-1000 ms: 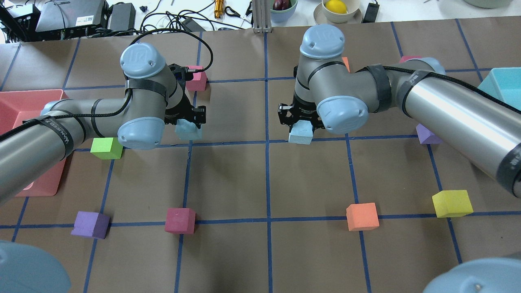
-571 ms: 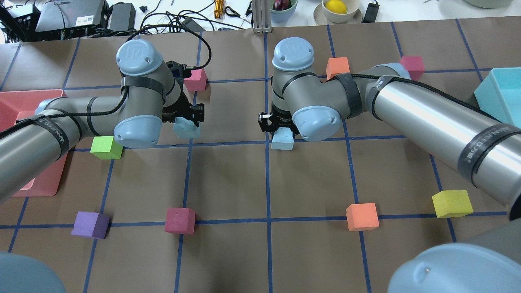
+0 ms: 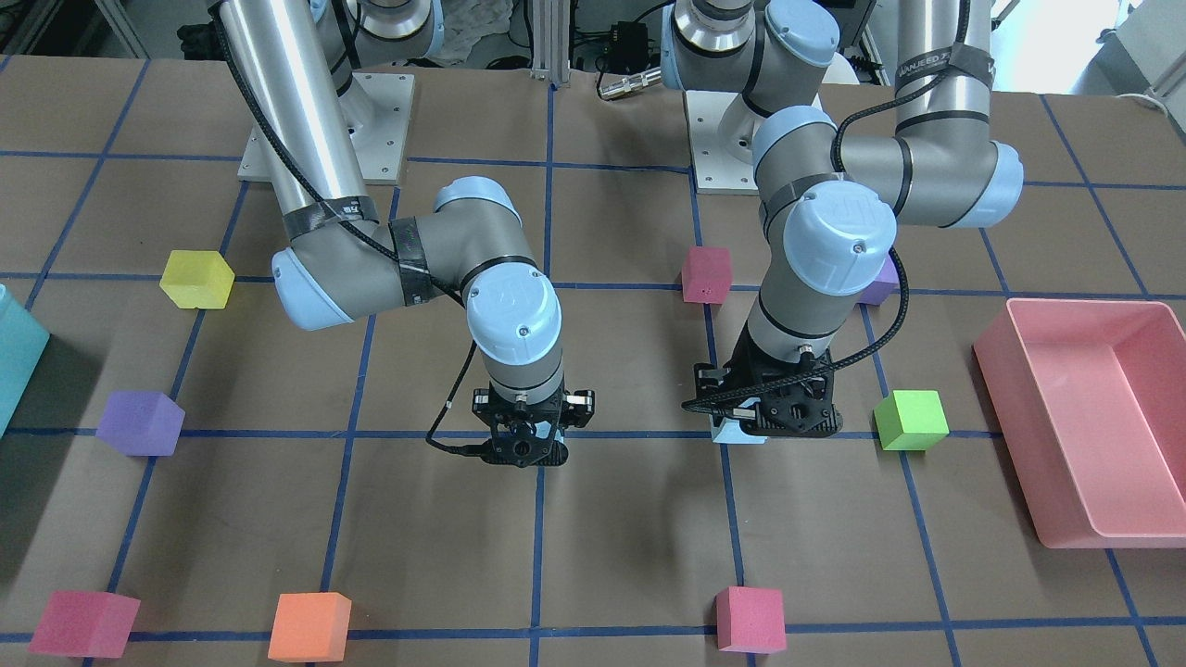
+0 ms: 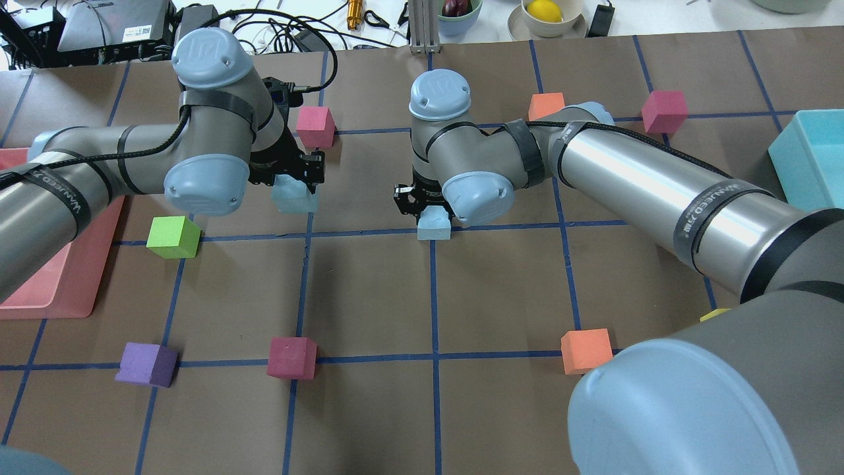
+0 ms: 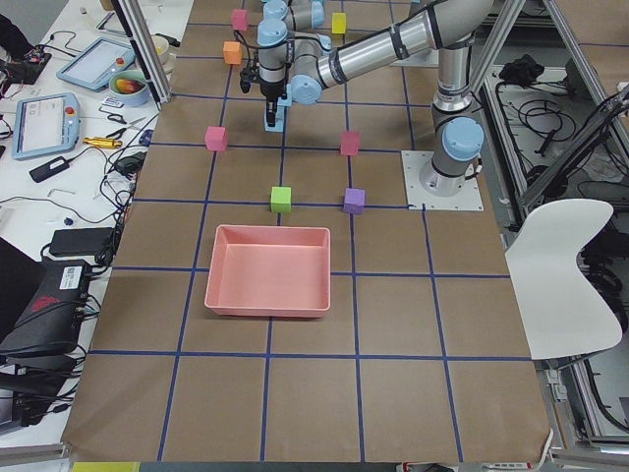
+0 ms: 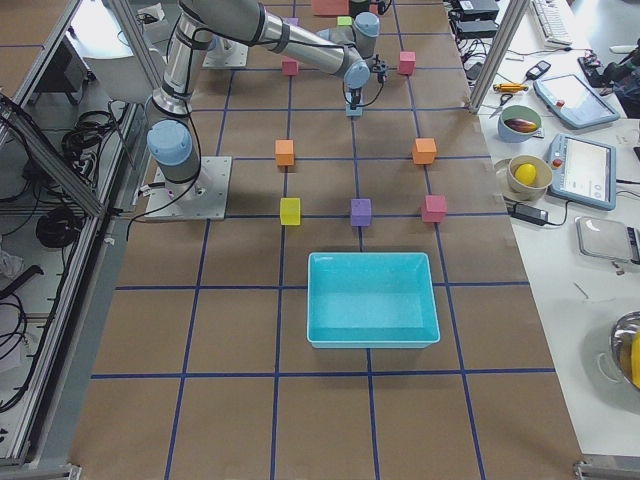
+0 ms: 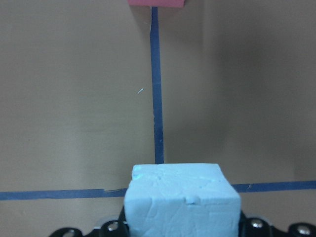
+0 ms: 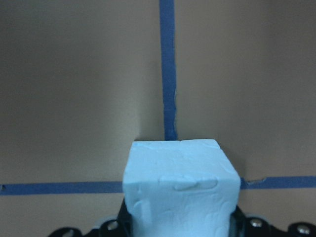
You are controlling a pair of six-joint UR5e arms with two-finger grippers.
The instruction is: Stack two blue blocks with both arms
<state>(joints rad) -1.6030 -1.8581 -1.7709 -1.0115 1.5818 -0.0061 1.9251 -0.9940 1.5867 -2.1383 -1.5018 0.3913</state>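
Observation:
My left gripper [image 4: 298, 183] is shut on a pale blue block [image 4: 293, 198] and holds it above the table, near a blue tape line. That block fills the bottom of the left wrist view [image 7: 180, 200]. My right gripper [image 4: 427, 210] is shut on the other blue block [image 4: 434, 227], low over a crossing of tape lines at the table's middle. It shows large in the right wrist view [image 8: 180, 190]; I cannot tell whether it touches the table. In the front view the left gripper [image 3: 781, 422] shows a sliver of its block [image 3: 735, 429]; the right gripper [image 3: 525, 450] hides its block.
A pink cube [image 4: 314, 126] lies just beyond the left gripper and a green cube [image 4: 173, 237] to its left. A pink bin [image 4: 59, 290] is at the left edge and a teal bin [image 4: 808, 158] at the right. Magenta [image 4: 291, 357], purple [image 4: 146, 363] and orange [image 4: 585, 351] cubes lie nearer.
My right gripper has carried its blue block leftward to the centre tape crossing. My left gripper has moved slightly up with its block.

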